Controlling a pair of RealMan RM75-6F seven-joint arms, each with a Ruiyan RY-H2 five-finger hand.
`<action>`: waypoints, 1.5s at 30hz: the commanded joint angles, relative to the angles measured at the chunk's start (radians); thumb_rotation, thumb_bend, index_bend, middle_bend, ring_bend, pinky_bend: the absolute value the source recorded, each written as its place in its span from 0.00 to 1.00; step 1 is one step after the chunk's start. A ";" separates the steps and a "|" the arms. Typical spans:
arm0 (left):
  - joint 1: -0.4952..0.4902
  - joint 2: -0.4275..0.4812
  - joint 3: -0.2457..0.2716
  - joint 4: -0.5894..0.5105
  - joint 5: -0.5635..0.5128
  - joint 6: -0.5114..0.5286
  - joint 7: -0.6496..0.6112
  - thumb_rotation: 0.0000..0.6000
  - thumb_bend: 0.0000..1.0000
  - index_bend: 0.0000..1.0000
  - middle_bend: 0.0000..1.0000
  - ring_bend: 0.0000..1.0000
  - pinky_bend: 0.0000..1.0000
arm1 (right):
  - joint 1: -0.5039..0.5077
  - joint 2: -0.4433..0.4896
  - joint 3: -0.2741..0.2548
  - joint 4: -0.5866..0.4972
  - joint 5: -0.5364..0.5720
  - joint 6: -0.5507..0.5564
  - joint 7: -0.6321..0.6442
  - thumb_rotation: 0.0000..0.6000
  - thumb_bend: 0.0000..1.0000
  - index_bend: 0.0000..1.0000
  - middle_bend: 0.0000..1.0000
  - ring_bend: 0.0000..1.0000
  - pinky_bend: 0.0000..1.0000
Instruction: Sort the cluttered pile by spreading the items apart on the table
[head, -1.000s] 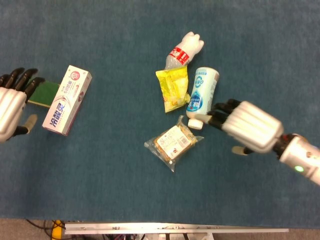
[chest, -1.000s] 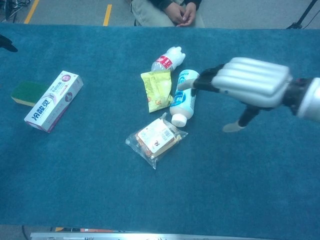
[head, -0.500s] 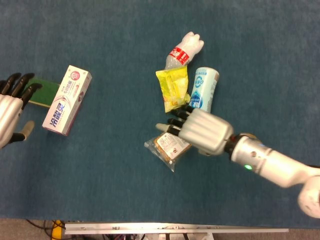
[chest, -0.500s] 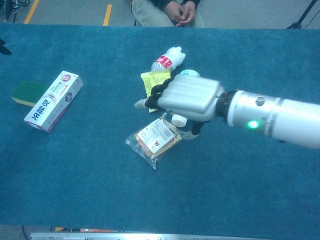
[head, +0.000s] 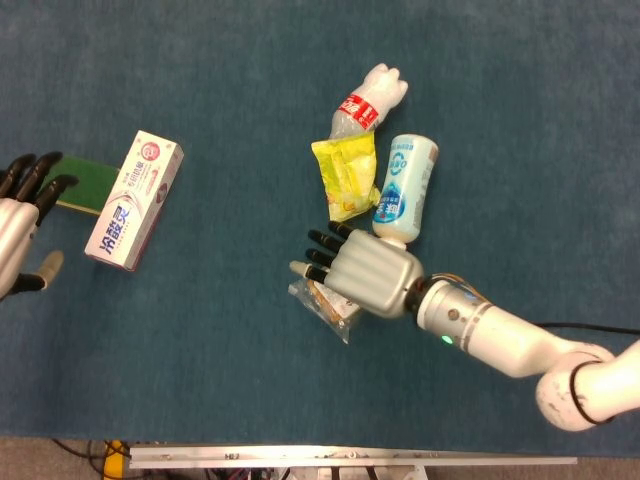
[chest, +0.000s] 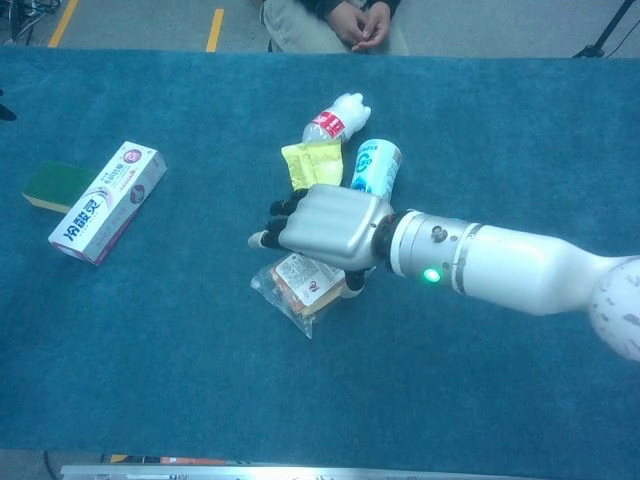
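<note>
So the right hand (head: 362, 272) is still moving, flat over the bread packet (head: 330, 303), fingers (head: 318, 252) stretched out and spread. Nothing is visibly grasped, though the underside is hidden in both views, so whether the packet is actually being pressed can't be told.

The pile is only half sorted. Taking the packet as the landmark: the white bottle (head: 404, 189) is just beyond it, nearly touching the back of the hand, the yellow pouch (head: 346, 177) lies right beside that bottle, and the cola bottle (head: 367, 101) is packed against the pouch's far end. The toothpaste box (head: 135, 200) and green sponge (head: 82, 184) are well apart from the packet already, off toward the left hand (head: 20, 225), which is held with fingers apart and nothing in it.

What could go wrong, probably:

- The packet is slick film on carpet-like desk (head: 220, 380) cloth. If it's dragged under a flat palm, it could be slipped over instead of moved, or just crumpled.
- The white bottle is round and lying on its side. If it gets clipped by the wrist, it could be rolled further into the pouch, so the clump gets tighter.
- The contents could be squashed if too much pressure is applied.
</note>
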 joint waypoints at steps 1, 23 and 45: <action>0.001 0.000 -0.004 0.002 0.001 -0.004 -0.006 1.00 0.34 0.14 0.04 0.01 0.15 | 0.039 -0.033 -0.028 0.016 0.055 0.025 -0.038 1.00 0.00 0.00 0.19 0.08 0.16; 0.033 0.005 -0.011 0.029 0.042 -0.017 -0.082 1.00 0.34 0.14 0.04 0.01 0.15 | 0.096 -0.141 -0.067 0.090 0.139 0.136 0.002 1.00 0.00 0.49 0.43 0.33 0.42; 0.040 -0.006 -0.022 0.035 0.033 -0.035 -0.071 1.00 0.34 0.14 0.04 0.01 0.15 | 0.116 -0.098 -0.126 -0.038 0.040 0.095 0.083 1.00 0.00 0.10 0.28 0.19 0.31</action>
